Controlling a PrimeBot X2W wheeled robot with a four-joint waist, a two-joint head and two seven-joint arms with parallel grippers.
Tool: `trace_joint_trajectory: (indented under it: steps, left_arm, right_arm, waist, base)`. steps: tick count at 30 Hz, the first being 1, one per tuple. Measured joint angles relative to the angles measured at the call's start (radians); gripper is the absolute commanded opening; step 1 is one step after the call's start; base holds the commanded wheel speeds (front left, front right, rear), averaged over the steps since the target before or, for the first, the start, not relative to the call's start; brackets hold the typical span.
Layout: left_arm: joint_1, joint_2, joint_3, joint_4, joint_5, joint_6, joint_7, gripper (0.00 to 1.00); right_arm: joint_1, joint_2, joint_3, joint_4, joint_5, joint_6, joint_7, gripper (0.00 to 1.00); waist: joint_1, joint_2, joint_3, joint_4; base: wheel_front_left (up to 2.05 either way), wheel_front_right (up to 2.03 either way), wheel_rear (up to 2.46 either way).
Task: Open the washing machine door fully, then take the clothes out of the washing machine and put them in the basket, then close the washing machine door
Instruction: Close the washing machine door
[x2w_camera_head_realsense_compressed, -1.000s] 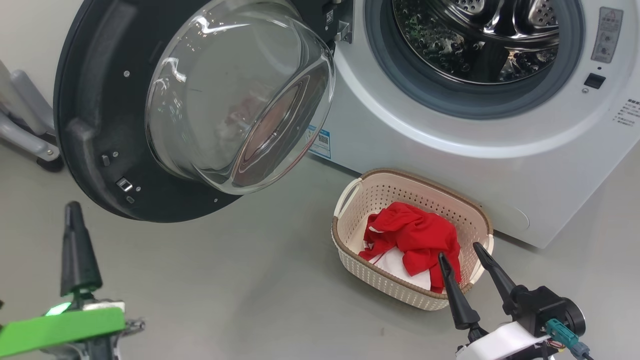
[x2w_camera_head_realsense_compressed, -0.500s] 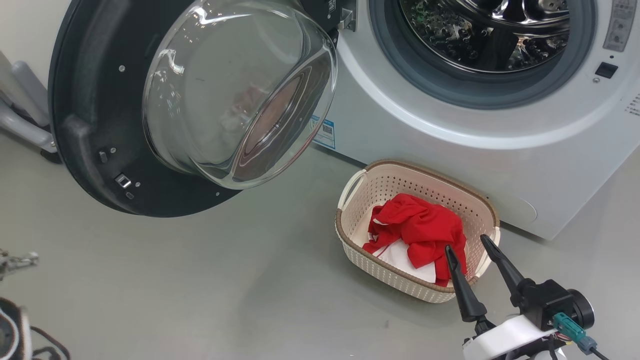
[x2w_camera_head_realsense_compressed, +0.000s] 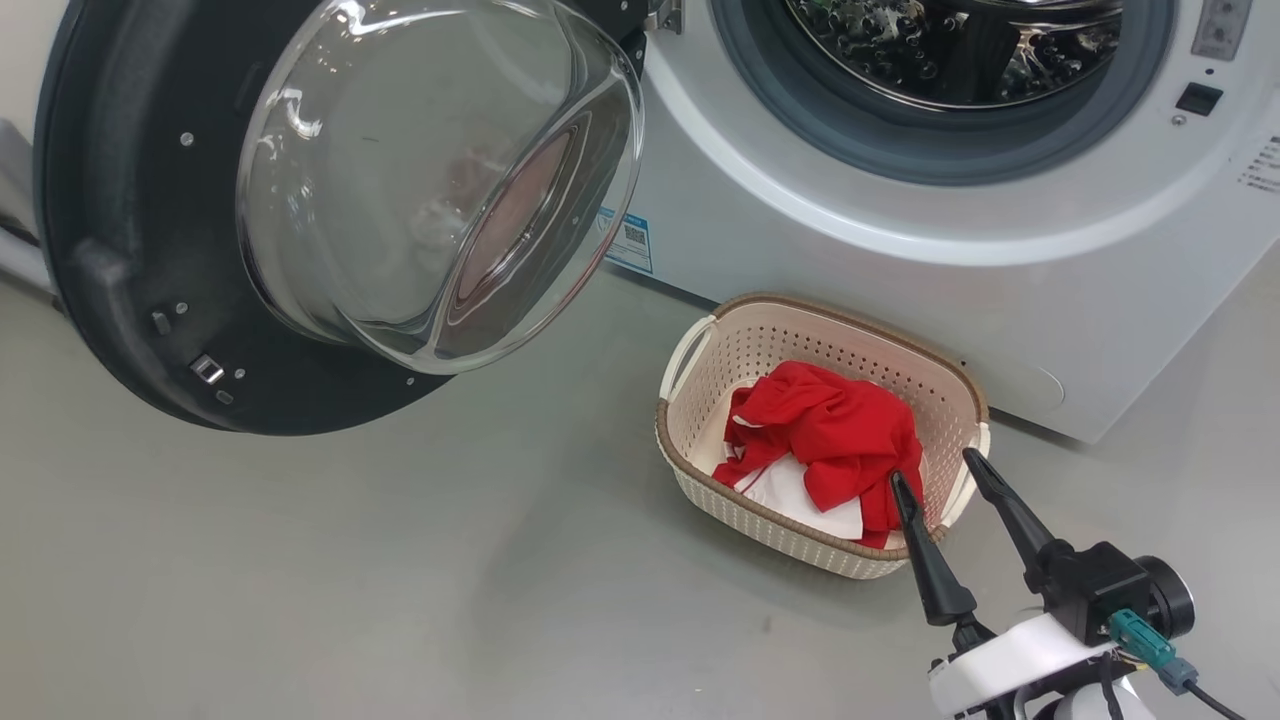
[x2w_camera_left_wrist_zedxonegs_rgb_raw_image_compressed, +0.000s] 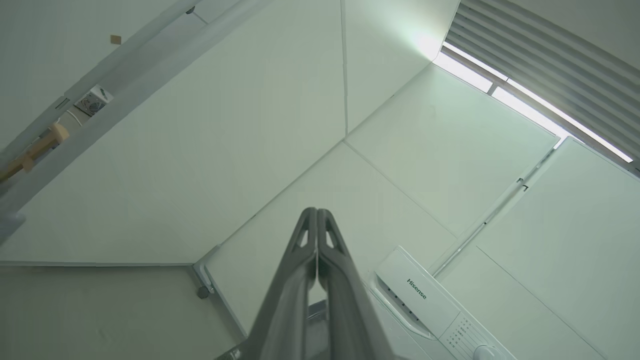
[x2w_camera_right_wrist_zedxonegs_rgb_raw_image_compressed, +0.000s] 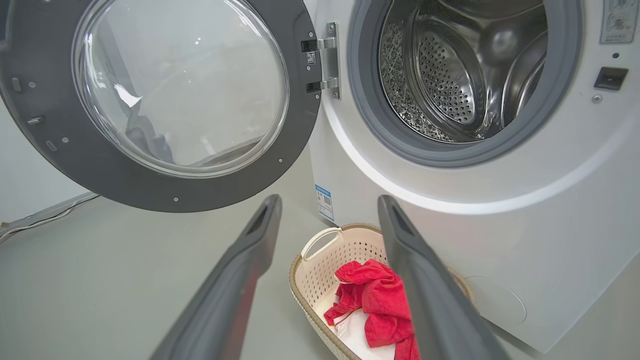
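Change since earlier frame: the left gripper (x2w_camera_left_wrist_zedxonegs_rgb_raw_image_compressed: 317, 212), a second ago upright above the floor well left of the basket (x2w_camera_head_realsense_compressed: 830, 345), has swung away from that spot and now points up at pale wall panels (x2w_camera_left_wrist_zedxonegs_rgb_raw_image_compressed: 250, 125). The head camera has also shifted, so the scene sits slightly differently in frame.
Left gripper state: fingers pressed together along their length, holding nothing.
Right gripper (x2w_camera_head_realsense_compressed: 934, 468): over the basket's near right corner, as a second ago.
Right gripper state: fingers spread wide, nothing between them. In the right wrist view the basket lies low between the two fingers.
Basket: on the grey floor (x2w_camera_head_realsense_compressed: 400, 560), upright, long side towards the machine.
Clothes (x2w_camera_head_realsense_compressed: 830, 430): inside the basket, a crumpled red heap with white fabric under it, around the basket's middle.
Washing machine (x2w_camera_head_realsense_compressed: 850, 280): directly behind the basket and very close. Whether they touch, I cannot tell.
Drum (x2w_camera_head_realsense_compressed: 950, 50): above and behind the basket, perforated steel in plain view inside the grey gasket (x2w_camera_head_realsense_compressed: 950, 150).
Washing machine door (x2w_camera_head_realsense_compressed: 110, 200): swung wide open, up and to the left of the basket, clear of the floor, its glass bowl (x2w_camera_head_realsense_compressed: 420, 180) bulging towards the basket side.
Blue label (x2w_camera_head_realsense_compressed: 625, 240): on the machine front, just beyond the basket's left handle.
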Motion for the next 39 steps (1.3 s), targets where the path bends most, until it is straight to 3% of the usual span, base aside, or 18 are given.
trace_joint_trajectory:
  steps: [10, 15, 29, 39]
  left_arm:
    - [-0.071, 0.047, -0.039, 0.222, -0.079, 0.087, 0.147, 0.00]
    - [-0.084, 0.052, -0.048, 0.288, -0.102, 0.105, 0.195, 0.00]
    - [-0.132, 0.068, -0.111, 0.437, -0.133, 0.102, 0.309, 0.00]
    - [-0.163, 0.070, -0.131, 0.505, -0.132, 0.070, 0.339, 0.00]
  right_arm:
    - [-0.021, -0.016, 0.012, -0.002, -0.004, 0.002, 0.000, 1.00]
    - [-0.027, -0.019, 0.016, -0.002, -0.004, 0.002, 0.000, 1.00]
    - [-0.041, -0.034, 0.012, -0.002, -0.003, 0.008, 0.000, 1.00]
    - [-0.041, -0.042, 0.012, -0.002, -0.003, 0.008, 0.000, 1.00]
  waist:
    - [0.0000, 0.0000, 0.026, -0.033]
    - [0.0000, 0.0000, 0.033, -0.049]
    - [0.0000, 0.0000, 0.056, -0.085]
    - [0.0000, 0.0000, 0.068, -0.094]
  base:
    - [0.00, 0.00, 0.00]
    - [0.00, 0.00, 0.00]
    - [0.00, 0.00, 0.00]
    - [0.00, 0.00, 0.00]
